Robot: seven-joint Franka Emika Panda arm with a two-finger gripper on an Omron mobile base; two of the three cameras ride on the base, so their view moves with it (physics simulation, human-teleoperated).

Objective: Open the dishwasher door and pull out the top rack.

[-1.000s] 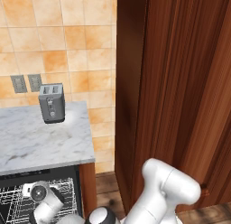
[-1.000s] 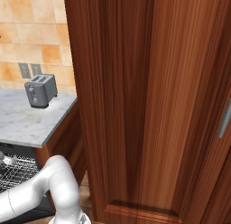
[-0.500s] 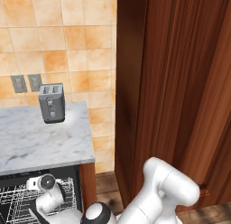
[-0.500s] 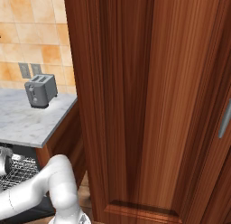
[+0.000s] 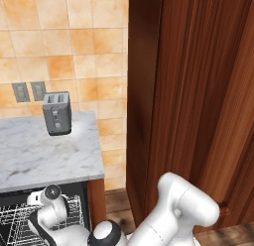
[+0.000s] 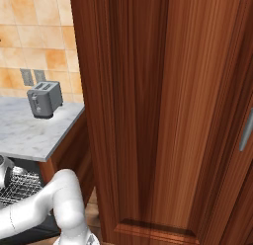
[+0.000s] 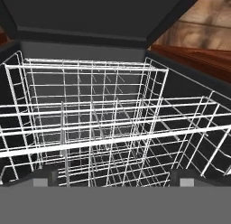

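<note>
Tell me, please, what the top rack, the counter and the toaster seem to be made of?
The top rack: thin wire with a white, probably coated finish; an open grid of slim rods. The counter: looks like polished marble or an imitation, light grey with darker veins. The toaster: seems grey metal with a dull finish, though the rendering leaves it open; it could be plastic.

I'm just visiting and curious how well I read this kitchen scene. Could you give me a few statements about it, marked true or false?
1. A grey toaster stands on the marble counter. True.
2. The tool is clamped shut on a plate. False: its fingers stand wide apart, holding nothing.
3. The white wire rack lies right before the tool. True.
4. The toaster sits inside the rack. False: it is up on the counter.
5. The wall behind the counter is tiled. True.
</note>
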